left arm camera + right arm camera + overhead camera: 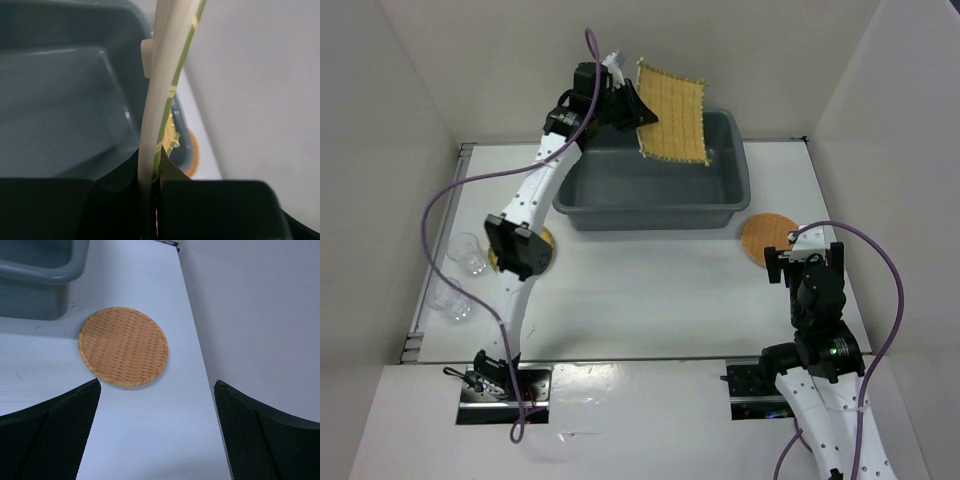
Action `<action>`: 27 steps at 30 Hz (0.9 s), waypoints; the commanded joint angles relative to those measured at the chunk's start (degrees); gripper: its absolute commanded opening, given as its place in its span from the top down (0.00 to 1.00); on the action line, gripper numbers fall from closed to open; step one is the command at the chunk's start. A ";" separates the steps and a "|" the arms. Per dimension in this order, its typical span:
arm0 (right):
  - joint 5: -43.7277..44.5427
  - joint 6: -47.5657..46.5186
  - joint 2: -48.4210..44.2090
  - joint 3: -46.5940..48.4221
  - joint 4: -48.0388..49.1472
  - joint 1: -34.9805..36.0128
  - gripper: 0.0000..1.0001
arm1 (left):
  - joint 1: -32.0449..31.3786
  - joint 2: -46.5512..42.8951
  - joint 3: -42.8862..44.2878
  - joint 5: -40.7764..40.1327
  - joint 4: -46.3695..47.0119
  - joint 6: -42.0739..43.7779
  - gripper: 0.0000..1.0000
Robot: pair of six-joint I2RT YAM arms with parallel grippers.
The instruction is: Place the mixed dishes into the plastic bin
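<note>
Nothing binned yet — left jaws pinch the mat [675, 110] above the bin [650, 216]; right jaws gape (empty), plate [123, 346] just ahead.

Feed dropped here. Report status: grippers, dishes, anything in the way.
Left gripper shut on yellow mat, over the bin. Right gripper open above a woven plate. Second plate partly under left arm.
</note>
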 commanded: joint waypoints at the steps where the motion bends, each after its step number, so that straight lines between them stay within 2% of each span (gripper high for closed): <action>1: 1.63 0.91 -0.82 -0.66 5.51 -1.62 0.01 | -0.12 16.17 21.64 4.85 -11.19 1.01 1.00; 2: 1.63 0.90 -0.82 -0.66 5.51 -1.62 0.01 | 0.50 21.40 35.11 6.17 -12.95 -1.10 1.00; 3: 1.63 0.90 -0.82 -0.66 6.03 -1.62 0.01 | 1.03 22.32 29.85 12.62 -7.74 -3.47 1.00; 4: 1.63 0.38 -1.34 -1.19 6.04 -2.14 0.01 | 1.03 24.07 28.32 12.68 -7.17 -5.84 1.00; 6: 1.11 0.37 -1.34 -1.19 6.04 -2.15 0.01 | 0.42 28.11 33.03 11.20 -8.57 -5.08 1.00; 10: 1.10 0.37 -1.34 -1.19 6.04 -2.15 0.01 | -0.20 32.95 35.59 11.72 -8.13 -7.00 1.00; 19: 1.10 0.37 -1.34 -1.72 6.04 -2.15 0.01 | -0.20 39.64 35.60 13.73 -1.55 -14.38 1.00; 27: 0.49 -0.15 -1.34 -2.25 6.04 -2.15 0.01 | -0.20 43.51 35.60 12.59 0.31 -18.43 1.00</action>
